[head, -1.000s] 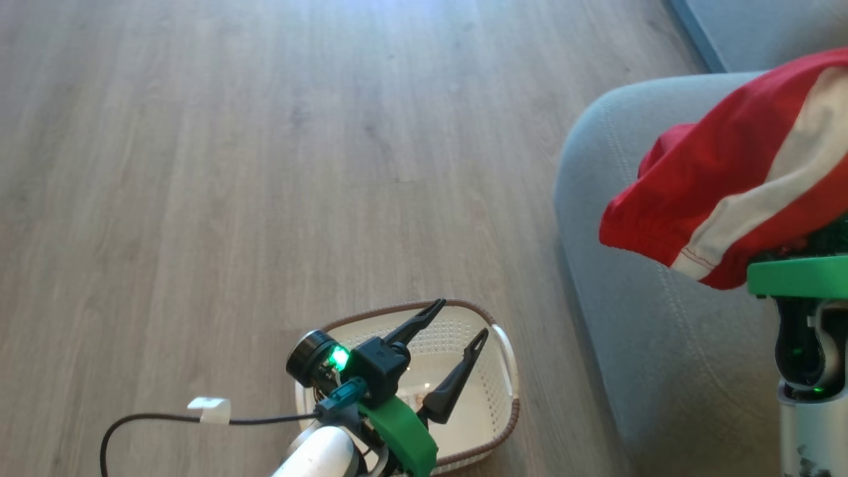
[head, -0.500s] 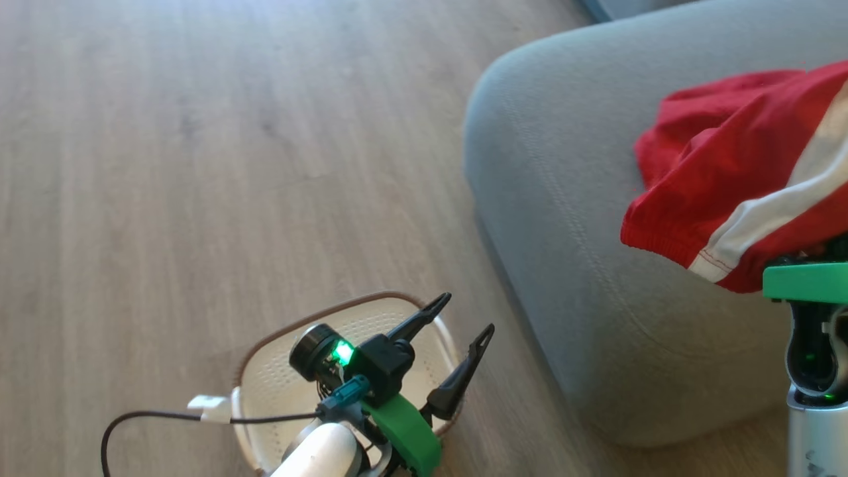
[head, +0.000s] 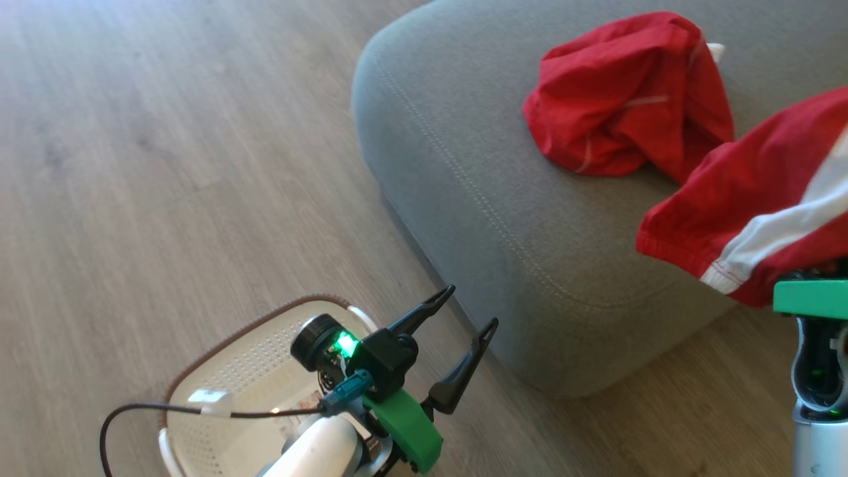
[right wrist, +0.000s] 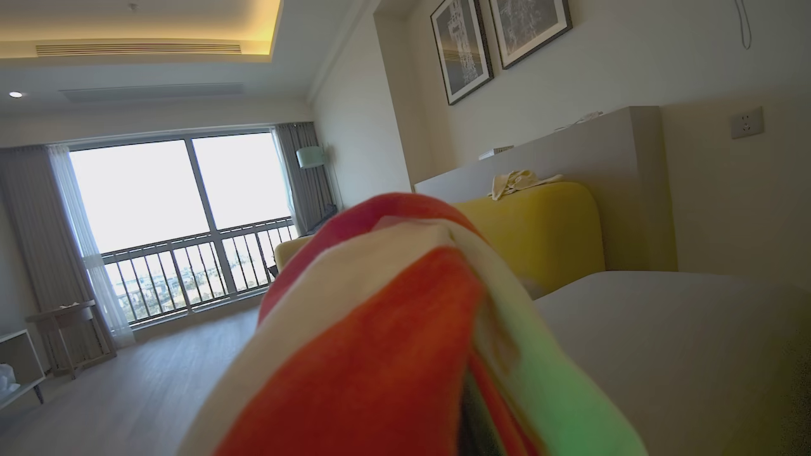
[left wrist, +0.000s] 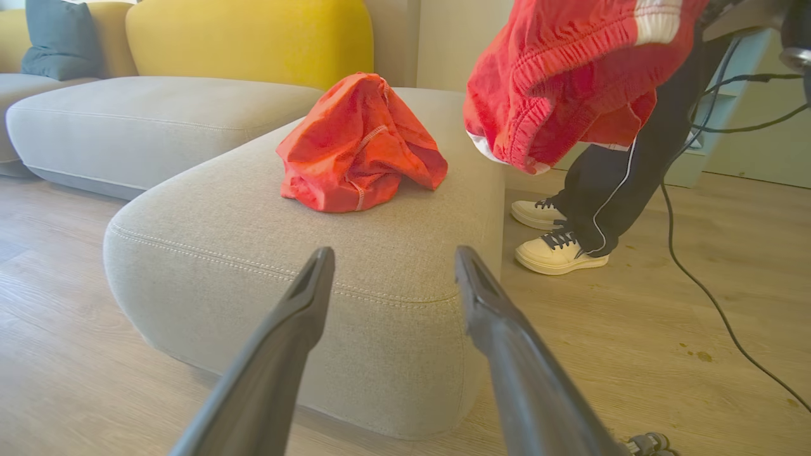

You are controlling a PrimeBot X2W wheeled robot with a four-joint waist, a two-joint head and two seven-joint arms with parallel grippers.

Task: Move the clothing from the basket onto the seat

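Red white-striped garment [head: 748,205] hangs at the frame's right edge, clenched in the right hand [head: 813,281]. The head view has swung round to the grey seat [head: 464,165], where another red garment [head: 623,99] lies upper right. The basket [head: 225,339], lower left, looks emptied, so probably only the drop remains. The left hand [head: 472,306] is spread, holding nothing.

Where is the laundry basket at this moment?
In the head view the basket stands on the wooden floor at the lower left, partly hidden behind the left gripper and its arm, a little left of the grey seat.
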